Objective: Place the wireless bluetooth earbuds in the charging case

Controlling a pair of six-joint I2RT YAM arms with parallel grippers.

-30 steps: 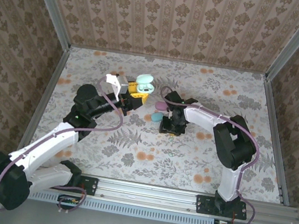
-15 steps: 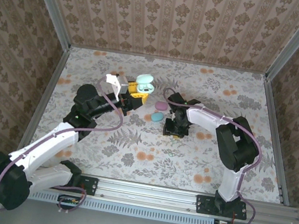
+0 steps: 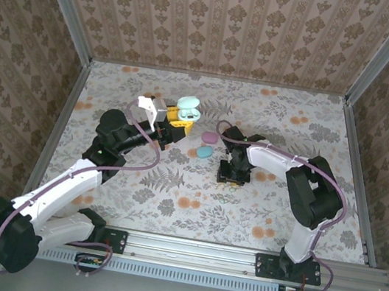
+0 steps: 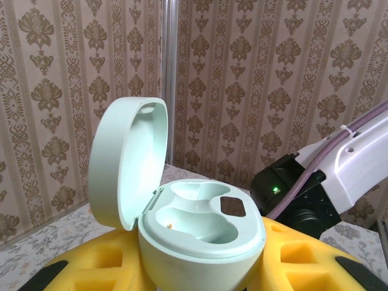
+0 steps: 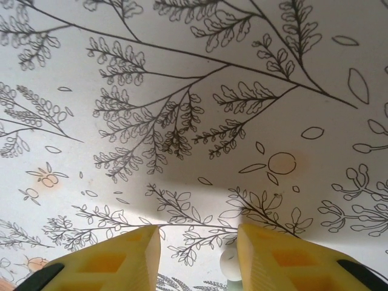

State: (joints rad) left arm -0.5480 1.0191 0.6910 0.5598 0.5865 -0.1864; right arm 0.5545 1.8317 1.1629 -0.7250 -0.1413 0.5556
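Gripping open mint charging case [image 4: 200, 230]: left jaws | right jaws: parted over mat [image 5: 182, 91], pale bud [image 5: 229, 265] between

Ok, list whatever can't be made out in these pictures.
- Right wrist view: small pale round thing between the yellow fingers, cut by the bottom edge; earbud or not, unclear.
- Top external view: right gripper fingertips hidden under its own wrist.
- Top external view: pink piece and blue piece too small to identify.
- Left wrist view: mint charging case base cut by the bottom edge.
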